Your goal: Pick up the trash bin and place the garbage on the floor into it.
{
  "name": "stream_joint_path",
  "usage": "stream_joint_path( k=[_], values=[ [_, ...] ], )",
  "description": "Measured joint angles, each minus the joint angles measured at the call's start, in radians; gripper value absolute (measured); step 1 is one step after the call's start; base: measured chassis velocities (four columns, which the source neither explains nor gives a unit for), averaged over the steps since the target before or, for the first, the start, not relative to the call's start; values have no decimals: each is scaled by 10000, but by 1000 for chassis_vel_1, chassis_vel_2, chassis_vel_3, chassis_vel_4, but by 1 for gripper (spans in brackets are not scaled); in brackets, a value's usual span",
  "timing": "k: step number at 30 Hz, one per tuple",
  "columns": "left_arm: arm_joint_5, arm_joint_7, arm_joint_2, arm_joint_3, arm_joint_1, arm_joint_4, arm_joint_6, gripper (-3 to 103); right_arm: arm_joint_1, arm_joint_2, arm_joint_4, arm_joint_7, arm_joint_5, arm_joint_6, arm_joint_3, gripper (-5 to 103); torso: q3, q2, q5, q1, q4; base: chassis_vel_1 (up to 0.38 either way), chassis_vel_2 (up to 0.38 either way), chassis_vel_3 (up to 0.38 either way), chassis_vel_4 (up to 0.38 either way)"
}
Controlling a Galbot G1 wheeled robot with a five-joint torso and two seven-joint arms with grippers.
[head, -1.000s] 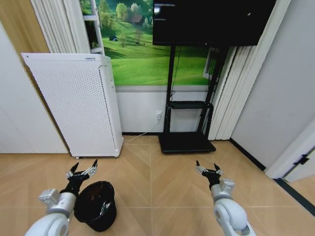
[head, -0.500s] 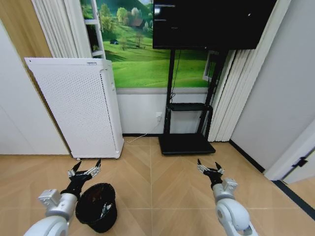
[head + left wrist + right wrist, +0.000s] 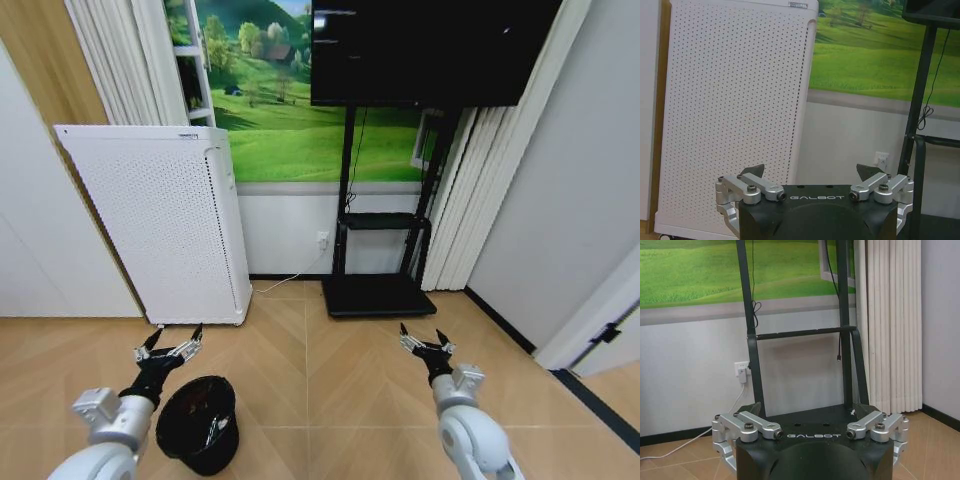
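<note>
Camera shifted, trash bin (image 3: 198, 422) below left fingers (image 3: 185, 347)

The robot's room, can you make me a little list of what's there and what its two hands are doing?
place: room with wooden floor
trash bin: trash bin, black, standing on the floor by the left arm
left gripper: left gripper, open, empty, in the air just beyond the bin's rim
right gripper: right gripper, open, empty, over bare floor
air purifier: white air purifier, tall, against the wall behind the bin
TV stand: black TV stand by the wall
</note>
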Motion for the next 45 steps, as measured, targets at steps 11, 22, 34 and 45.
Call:
stream_joint_path(
  k=[11,22,34,45],
  values=[
    [33,25,19,17,22,1,-32,100,-102,23,46,-78,23,39,206,100,304,379,0,75,-1,0,0,0,0],
    [-1,21,47,6,18,-52,-32,100,-186,130,45,-140,-83,108,192,100,691,926,0,236,0,0,0,0,0],
    [3,5,2,53,191,-160,-42,100,-166,-36,164,-109,3,20,74,100,1045,1436,-1,389,0,0,0,0,0],
    [-261,-269,239,57,386,-482,77,100,-328,-18,233,-52,-17,0,376,100,1319,1845,0,525,-1,0,0,0,0]
  ],
)
